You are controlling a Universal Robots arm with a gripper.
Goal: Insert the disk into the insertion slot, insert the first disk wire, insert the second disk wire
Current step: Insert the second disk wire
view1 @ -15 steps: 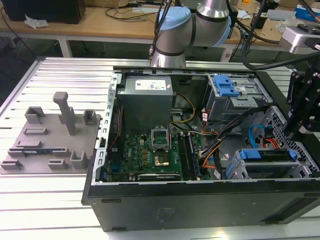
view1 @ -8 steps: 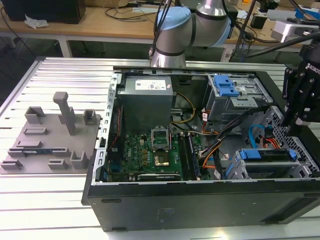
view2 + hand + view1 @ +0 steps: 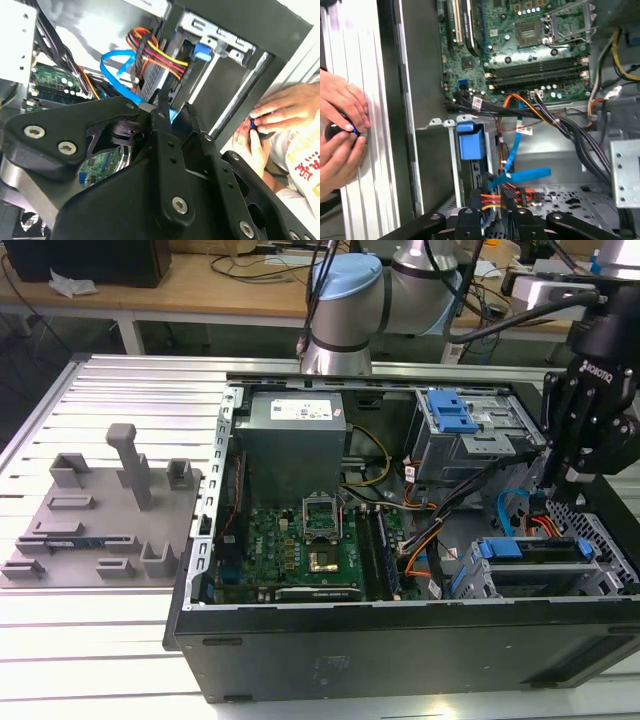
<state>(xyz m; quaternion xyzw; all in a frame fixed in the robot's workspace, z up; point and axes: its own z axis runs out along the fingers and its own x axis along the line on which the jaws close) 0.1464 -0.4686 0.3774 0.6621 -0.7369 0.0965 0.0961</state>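
One black robot gripper (image 3: 572, 476) is hovering over the low grey sheet-metal drive bay (image 3: 470, 578) holding the blue-framed silver disk (image 3: 535, 549); its fingers are partly open.

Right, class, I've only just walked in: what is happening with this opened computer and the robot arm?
The arm's black claw hangs inside the open black computer case, near the exterior view's right, above the silver hard drive in its bright blue carrier, which sits in the low grey metal drive bay. A flat blue cable and an orange-red-yellow wire bundle lie by it. A person's hands rest outside the case.
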